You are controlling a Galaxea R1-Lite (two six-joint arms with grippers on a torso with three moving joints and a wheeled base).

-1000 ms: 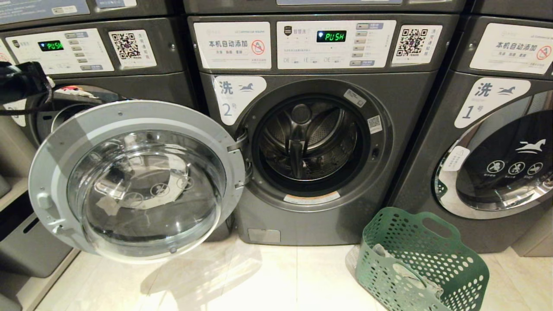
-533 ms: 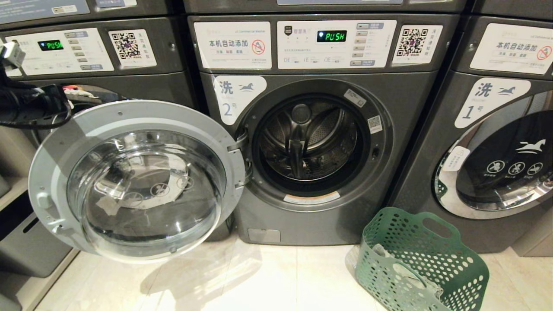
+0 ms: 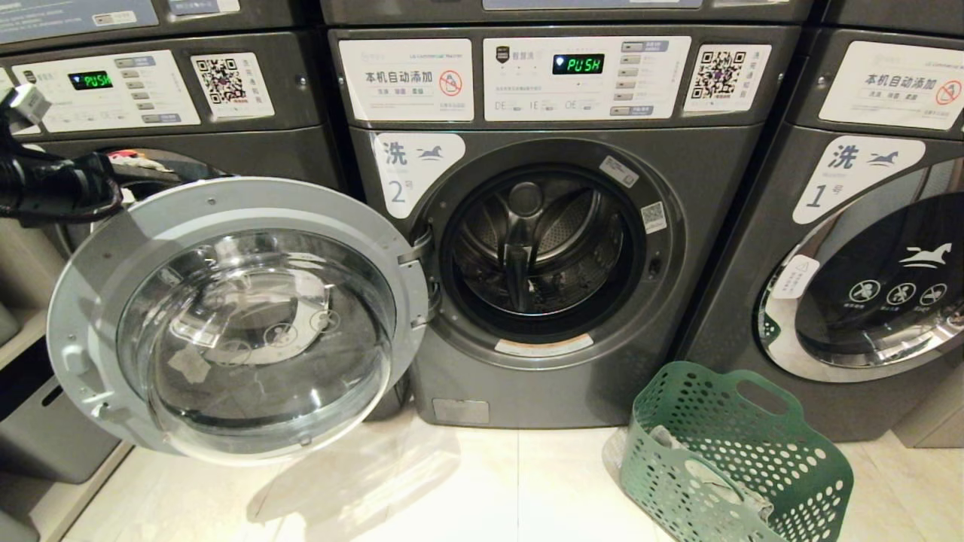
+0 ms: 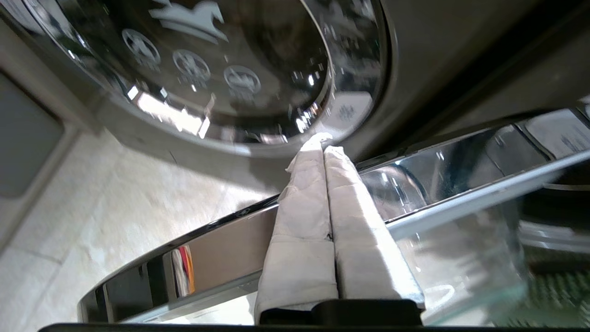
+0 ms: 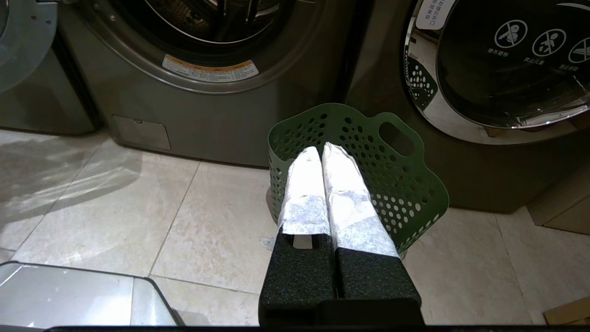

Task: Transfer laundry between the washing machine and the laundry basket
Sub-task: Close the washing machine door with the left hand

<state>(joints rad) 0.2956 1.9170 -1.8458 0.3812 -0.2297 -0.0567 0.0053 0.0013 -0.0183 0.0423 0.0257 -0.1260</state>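
A: Door (image 3: 241, 316) of the washing machine (image 3: 557, 256) stands wide open, swung to the left side. Where is the left arm?

B: Left arm (image 3: 53, 188) reaches in from the left edge of the head view, above the top rim of that door. The left gripper (image 4: 323, 144) points along the chrome rim, with both taped fingers (image 4: 304, 216) pressed flat together, and it holds nothing.

A: And the right one?

B: The right gripper (image 5: 320, 150) is seen only from its own wrist camera. It points toward the laundry basket (image 5: 415, 184), with fingers fully together, also holding nothing.

A: Where is the laundry?

B: The laundry basket stands on the floor (image 3: 467, 482), in front of the gap between the washing machine and the washer marked 1 (image 3: 866, 248). Pale cloth (image 3: 708, 474) lies inside it. In the drum (image 3: 538, 248) I cannot make out any garment.
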